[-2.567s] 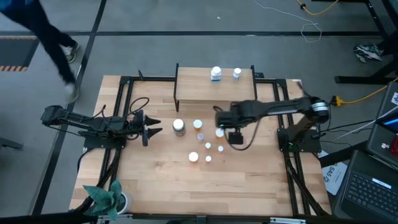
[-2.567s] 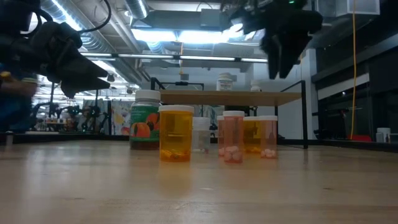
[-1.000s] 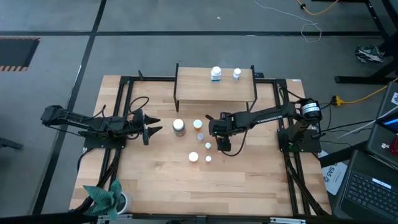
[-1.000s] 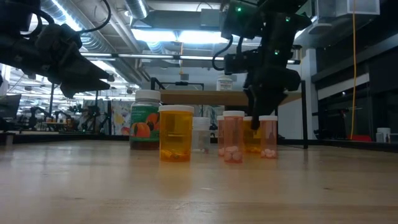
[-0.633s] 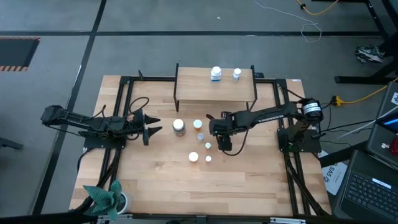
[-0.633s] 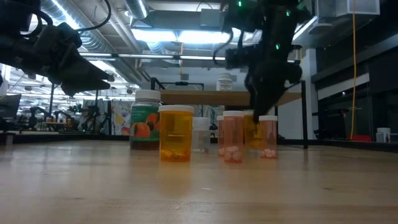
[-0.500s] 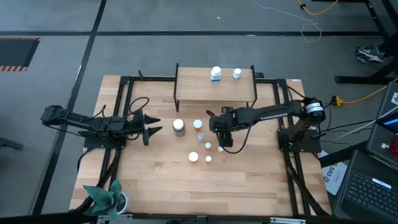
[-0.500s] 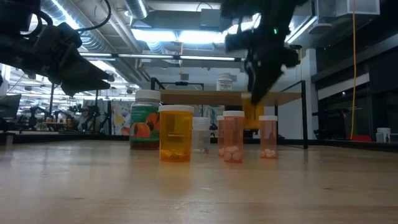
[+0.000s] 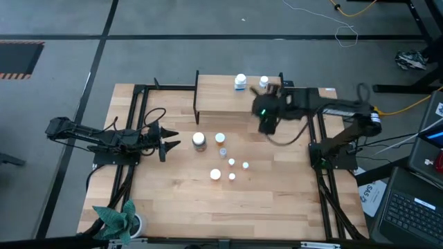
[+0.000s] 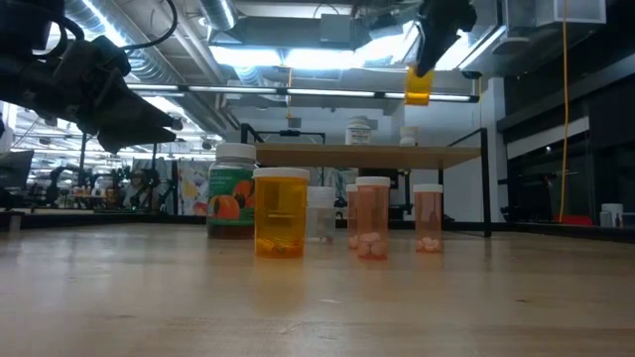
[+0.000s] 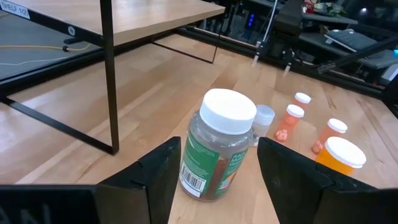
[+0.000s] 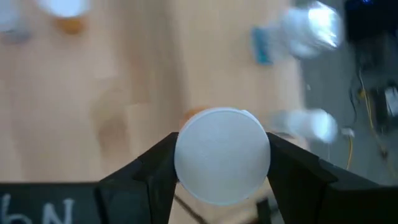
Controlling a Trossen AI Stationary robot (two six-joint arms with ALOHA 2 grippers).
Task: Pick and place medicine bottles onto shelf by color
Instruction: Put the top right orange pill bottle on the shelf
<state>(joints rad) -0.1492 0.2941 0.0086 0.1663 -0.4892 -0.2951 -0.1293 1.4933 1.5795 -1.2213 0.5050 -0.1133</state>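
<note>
Across the bench (image 9: pixel 173 200) we count six bottles; low view shows the right hand (image 10: pixel 421 71) clasping an orange bottle (image 10: pixel 419 85).

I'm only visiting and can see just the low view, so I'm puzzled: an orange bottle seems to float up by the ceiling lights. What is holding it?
Observer: The right arm does. Its jaws are shut on the orange bottle, and the right wrist view shows its white cap between them.
Operator: Where over the table is it?
Observer: From above, that arm hangs by the right end of the shelf, near its front edge.
Operator: And the other arm?
Observer: The left arm is at the table's left. Its jaws are open, facing a green-labelled bottle without touching it.
</note>
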